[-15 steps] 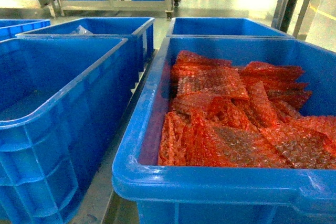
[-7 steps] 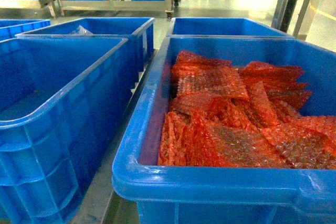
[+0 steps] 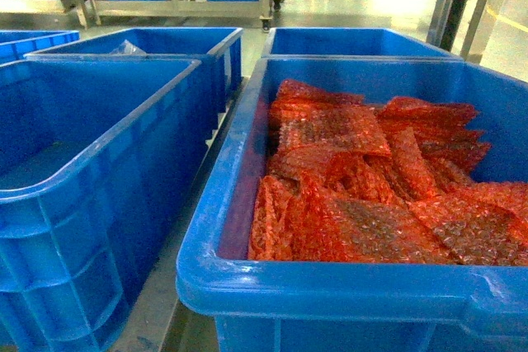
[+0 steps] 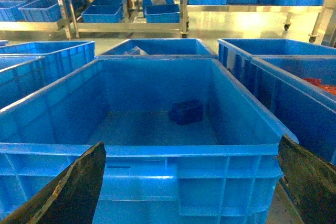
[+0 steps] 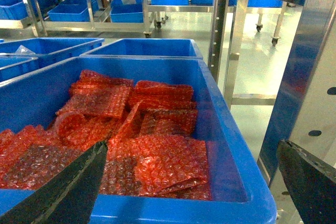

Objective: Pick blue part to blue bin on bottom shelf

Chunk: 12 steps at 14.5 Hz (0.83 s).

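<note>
Left fingers [image 4: 79,192] spread wide before blue bin [image 4: 157,150], blue part [image 4: 185,112] inside, right fingers [image 5: 73,187] likewise apart

One blue part [image 4: 185,112] lies in the blue bin [image 4: 157,153] straight ahead of the left gripper [image 4: 191,182]. Ahead of the right gripper [image 5: 191,182], one bin [image 5: 239,145] holds a heap of red bubble-wrap bags [image 5: 126,140], overlapped too much to count. Five near bins show in the head view.

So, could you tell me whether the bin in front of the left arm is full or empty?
Nearly empty: the left bin holds only one dark blue part lying on its bare floor.
</note>
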Available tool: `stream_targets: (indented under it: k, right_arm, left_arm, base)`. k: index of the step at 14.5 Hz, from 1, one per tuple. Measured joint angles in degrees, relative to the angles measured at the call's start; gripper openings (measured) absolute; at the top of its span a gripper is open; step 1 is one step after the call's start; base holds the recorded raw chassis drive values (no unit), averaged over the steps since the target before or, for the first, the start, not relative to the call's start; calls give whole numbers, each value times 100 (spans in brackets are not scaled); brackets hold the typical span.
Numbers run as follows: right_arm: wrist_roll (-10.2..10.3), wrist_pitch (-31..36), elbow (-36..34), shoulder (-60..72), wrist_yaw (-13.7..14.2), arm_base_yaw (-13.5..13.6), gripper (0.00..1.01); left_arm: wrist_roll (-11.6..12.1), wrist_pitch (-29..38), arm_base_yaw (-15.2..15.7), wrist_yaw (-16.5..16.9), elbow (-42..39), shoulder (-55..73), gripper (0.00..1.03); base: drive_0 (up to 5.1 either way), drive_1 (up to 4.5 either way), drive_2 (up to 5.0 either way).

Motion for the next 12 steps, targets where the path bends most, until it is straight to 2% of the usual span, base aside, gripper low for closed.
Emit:
stream_targets:
  k: [12]
  right_arm:
    - [0,0,0,0,0,0,98]
  left_arm:
    - [0,-2,-2,0,0,0,98]
  base:
    - [0,0,0]
